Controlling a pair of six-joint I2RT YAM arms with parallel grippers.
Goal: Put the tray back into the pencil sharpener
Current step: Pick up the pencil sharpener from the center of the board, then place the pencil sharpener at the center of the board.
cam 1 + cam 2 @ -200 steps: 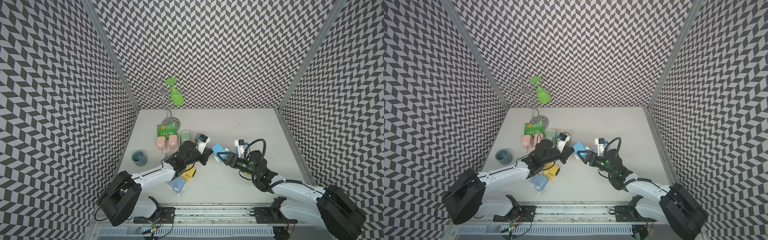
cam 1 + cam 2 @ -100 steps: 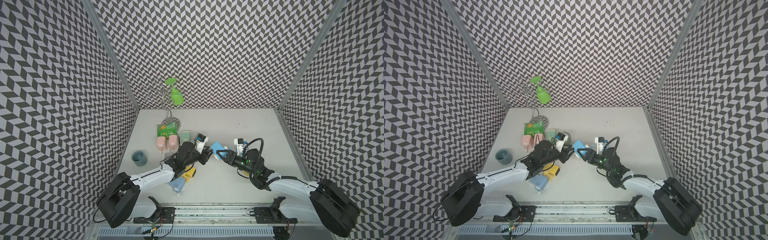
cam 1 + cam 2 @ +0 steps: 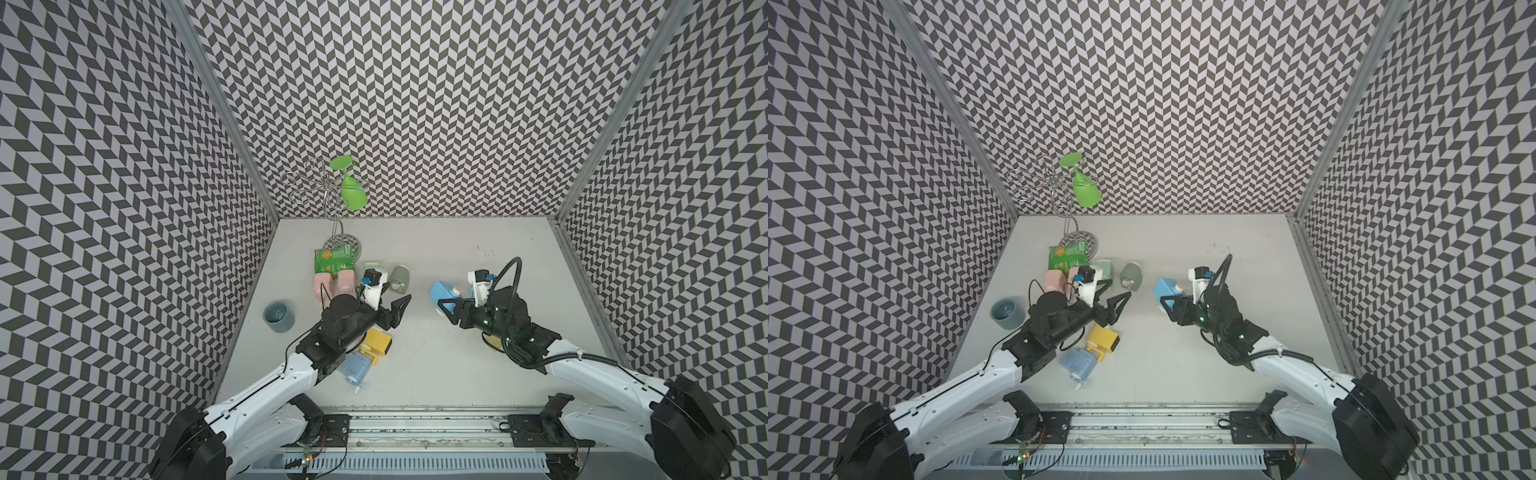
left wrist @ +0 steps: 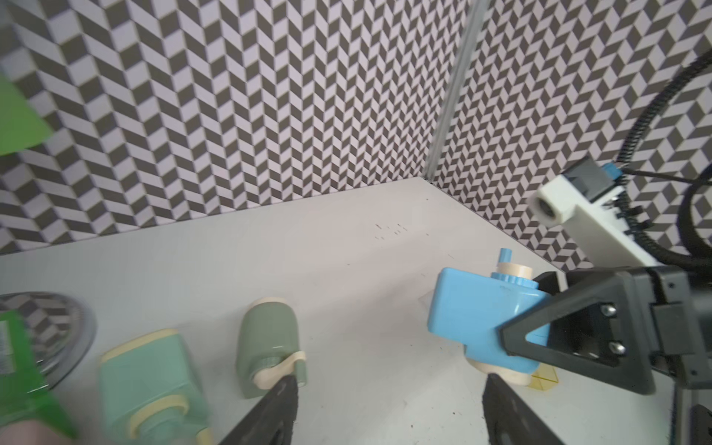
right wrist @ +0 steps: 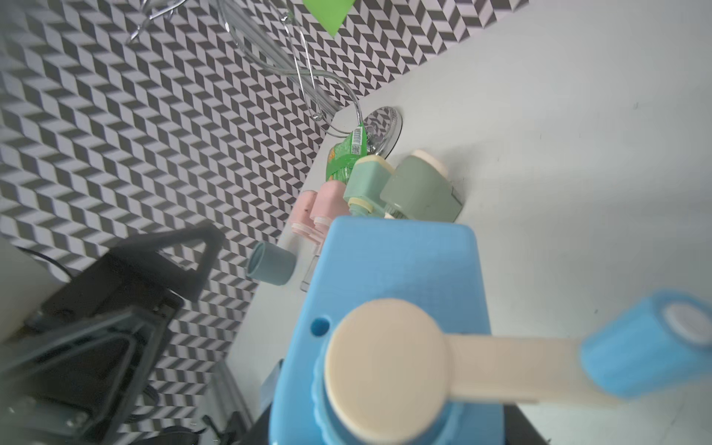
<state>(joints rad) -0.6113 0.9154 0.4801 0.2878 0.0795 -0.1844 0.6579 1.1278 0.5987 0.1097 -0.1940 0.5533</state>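
One arm steadies, one feeds, I judge: the right pincer (image 3: pixel 449 307) clamps the blue sharpener (image 3: pixel 441 291) near the middle of the surface (image 3: pixel 436 365), facing the left pincer (image 4: pixel 389 389), wide and empty nearby; the tray I cannot make out.

The pencil sharpener (image 3: pixel 442 291) is right of the table's (image 3: pixel 436 361) centre. Left of it lie other sharpeners (image 3: pixel 401 277) in a cluster, a snack packet (image 3: pixel 332 258) and glass rack (image 3: pixel 328 199) behind them, a cup (image 3: pixel 278 316) farther left.

blurred crank knob (image 5: pixel 651 343), left hand (image 4: pixel 389 379) cropped
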